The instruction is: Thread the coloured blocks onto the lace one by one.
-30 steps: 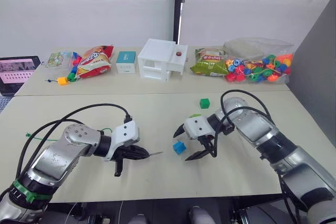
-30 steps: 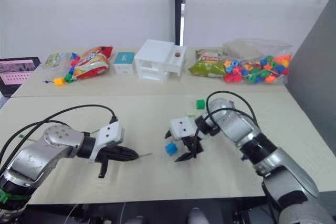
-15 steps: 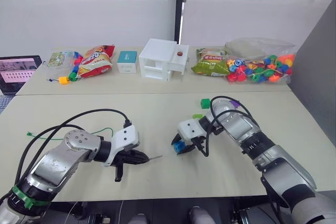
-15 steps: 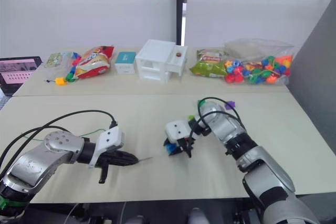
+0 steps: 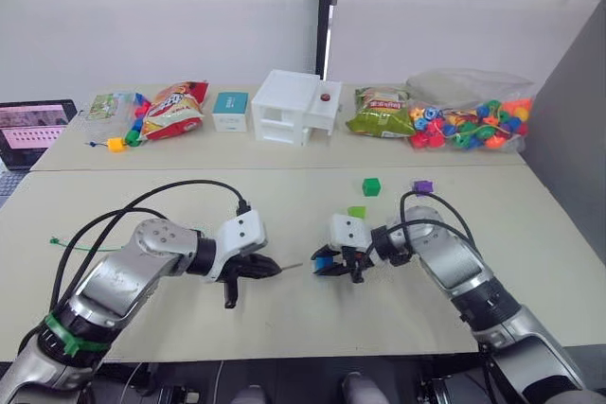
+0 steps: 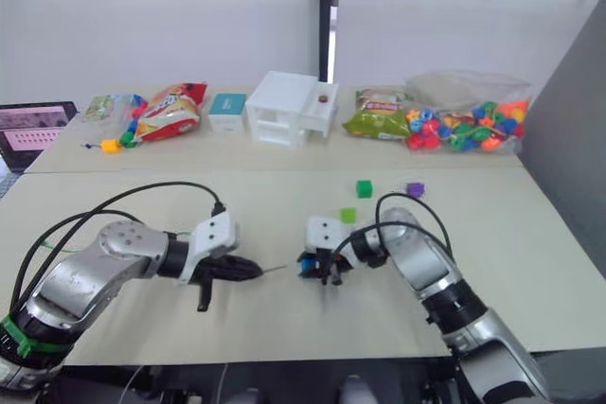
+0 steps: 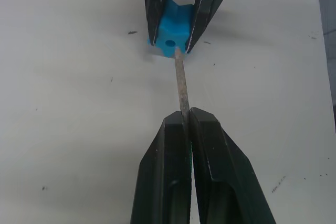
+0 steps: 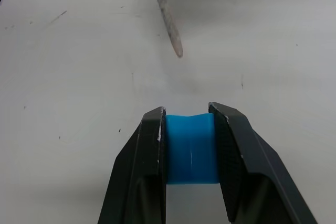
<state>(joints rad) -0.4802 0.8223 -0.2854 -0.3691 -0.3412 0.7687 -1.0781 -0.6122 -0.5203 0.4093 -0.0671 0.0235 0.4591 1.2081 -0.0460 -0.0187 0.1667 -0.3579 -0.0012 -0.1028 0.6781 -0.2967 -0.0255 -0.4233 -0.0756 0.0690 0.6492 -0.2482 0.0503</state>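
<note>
My right gripper (image 5: 327, 263) is shut on the light blue block (image 8: 190, 148), held just above the table (image 5: 284, 338) with its hole (image 7: 169, 41) facing the other arm. My left gripper (image 5: 275, 270) is shut on the stiff pale tip (image 7: 181, 85) of the lace, and that tip points at the block, its end almost at the hole. The green lace (image 5: 80, 249) trails off to the left behind the arm. Two green blocks (image 5: 371, 185) (image 5: 356, 212) and one purple block (image 5: 422, 186) lie on the table beyond the right gripper.
Along the far table stand a clear bag of mixed beads (image 5: 469, 120), two snack bags (image 5: 170, 111) (image 5: 379, 111), a white box (image 5: 294, 106), a small teal box (image 5: 227, 111), a short bead string with a yellow cube (image 5: 114, 145) and a tablet (image 5: 33, 125).
The right gripper has shut on the light blue block and turned it towards the left arm. The left gripper has moved right, bringing the lace tip up to the block.
</note>
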